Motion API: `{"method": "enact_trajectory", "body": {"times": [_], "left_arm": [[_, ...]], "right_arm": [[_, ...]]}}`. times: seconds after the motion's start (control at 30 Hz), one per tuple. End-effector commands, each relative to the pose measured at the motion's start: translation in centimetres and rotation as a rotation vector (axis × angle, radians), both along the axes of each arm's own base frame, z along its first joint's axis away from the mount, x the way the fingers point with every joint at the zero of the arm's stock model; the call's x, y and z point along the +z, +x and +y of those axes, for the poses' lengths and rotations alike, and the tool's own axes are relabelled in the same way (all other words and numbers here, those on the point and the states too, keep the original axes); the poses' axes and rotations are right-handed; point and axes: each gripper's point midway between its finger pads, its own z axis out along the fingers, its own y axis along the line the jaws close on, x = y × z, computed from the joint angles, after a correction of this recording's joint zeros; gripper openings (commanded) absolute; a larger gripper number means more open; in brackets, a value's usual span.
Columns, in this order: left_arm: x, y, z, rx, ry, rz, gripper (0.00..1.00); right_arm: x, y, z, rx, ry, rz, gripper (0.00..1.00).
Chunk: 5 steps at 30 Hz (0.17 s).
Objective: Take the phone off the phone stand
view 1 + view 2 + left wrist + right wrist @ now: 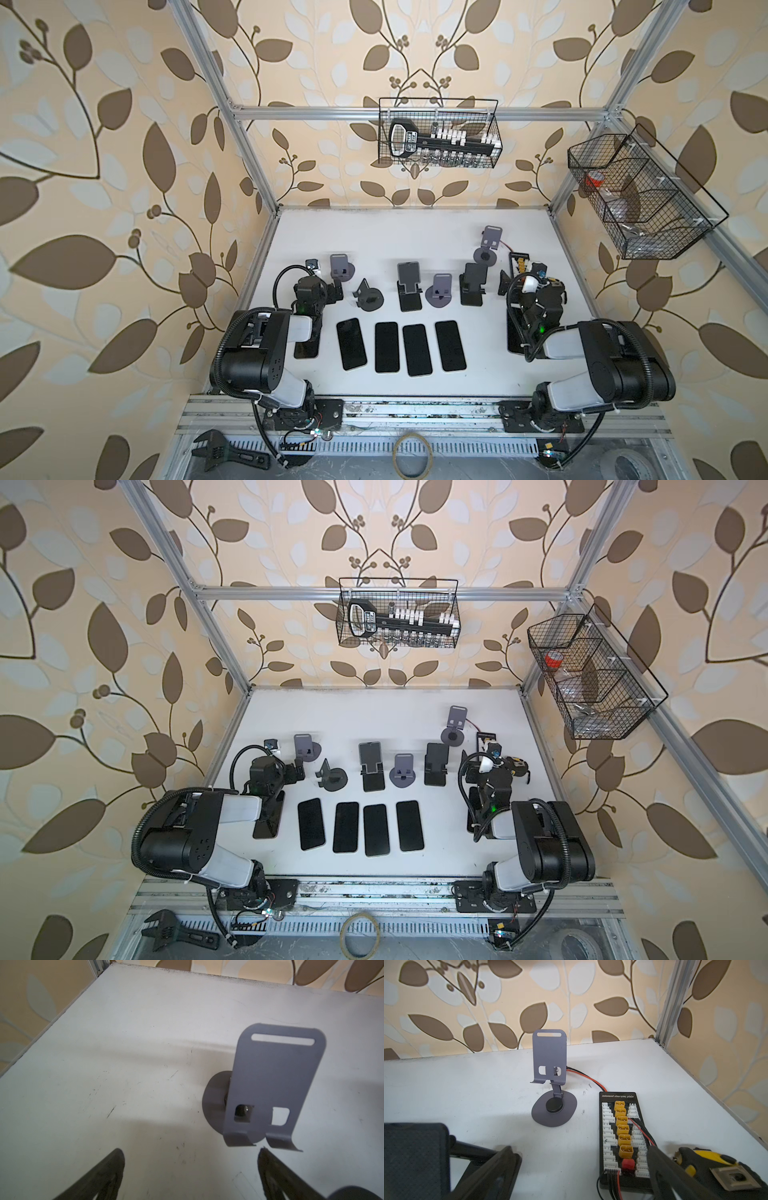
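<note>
Both arms' jaws spreading, gripping nothing; no phone leaning in black folding stand (409, 296), frame centre; step undeterminable.

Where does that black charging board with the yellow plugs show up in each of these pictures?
Top views: the black charging board with yellow plugs sits at the table's far right, partly behind the right arm.
Left wrist view: not in it.
Right wrist view: lower right, beside the right claw.
Shared landmark: the tall grey metal phone stand next to it.

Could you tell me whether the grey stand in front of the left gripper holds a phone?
Empty: the grey stand shows its bare backplate and vacant hooks.
</note>
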Motion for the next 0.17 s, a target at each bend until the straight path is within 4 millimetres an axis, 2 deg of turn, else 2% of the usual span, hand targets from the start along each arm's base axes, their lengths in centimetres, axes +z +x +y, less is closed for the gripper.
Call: {"method": "enact_trajectory", "body": {"times": [0.0, 0.13], "left_arm": [[1.55, 0.97, 0.23, 0.008, 0.026, -0.047, 0.99], [1.92, 0.66, 0.12, 0.002, 0.027, -0.067, 0.99]], "right_arm": [[0.09, 0.42, -0.16, -0.009, -0.010, 0.001, 1.00], [0.09, 0.42, -0.15, -0.009, -0.009, 0.001, 1.00]]}}
